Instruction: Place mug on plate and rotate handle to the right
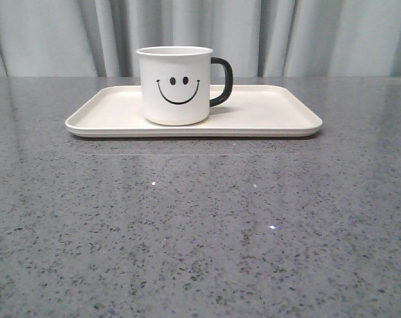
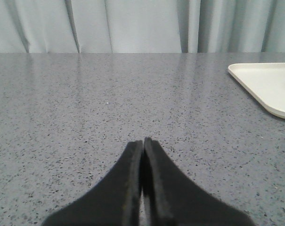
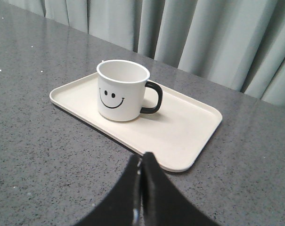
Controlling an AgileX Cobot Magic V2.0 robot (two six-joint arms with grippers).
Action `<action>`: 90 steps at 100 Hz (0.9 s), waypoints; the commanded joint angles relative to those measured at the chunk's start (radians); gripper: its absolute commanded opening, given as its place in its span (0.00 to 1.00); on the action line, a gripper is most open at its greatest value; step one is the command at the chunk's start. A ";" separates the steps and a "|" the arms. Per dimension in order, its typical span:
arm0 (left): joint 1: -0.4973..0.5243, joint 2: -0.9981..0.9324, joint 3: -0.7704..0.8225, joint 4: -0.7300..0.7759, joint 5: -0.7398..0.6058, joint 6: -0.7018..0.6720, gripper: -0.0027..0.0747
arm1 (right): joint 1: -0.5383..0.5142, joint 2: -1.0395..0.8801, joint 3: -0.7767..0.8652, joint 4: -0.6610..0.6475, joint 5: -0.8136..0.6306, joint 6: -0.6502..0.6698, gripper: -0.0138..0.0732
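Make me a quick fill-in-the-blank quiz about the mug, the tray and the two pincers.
1. The mug stands upright on the ____.
2. In the front view, its black handle points to the ____.
3. Both the left pincer and the right pincer are ____.

Missing words: plate; right; shut

White smiley mug [image 1: 173,86] upright on cream plate [image 1: 266,119], left of centre; black handle [image 1: 223,81] pointing right.
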 commanded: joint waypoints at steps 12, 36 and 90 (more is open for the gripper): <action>0.003 -0.032 0.005 0.001 -0.077 0.000 0.01 | -0.003 0.004 -0.021 0.005 -0.126 0.000 0.09; 0.003 -0.032 0.005 0.001 -0.077 0.000 0.01 | -0.052 -0.011 0.052 0.001 -0.244 0.017 0.09; 0.003 -0.032 0.005 0.001 -0.077 0.000 0.01 | -0.328 -0.216 0.310 -0.214 -0.325 0.297 0.09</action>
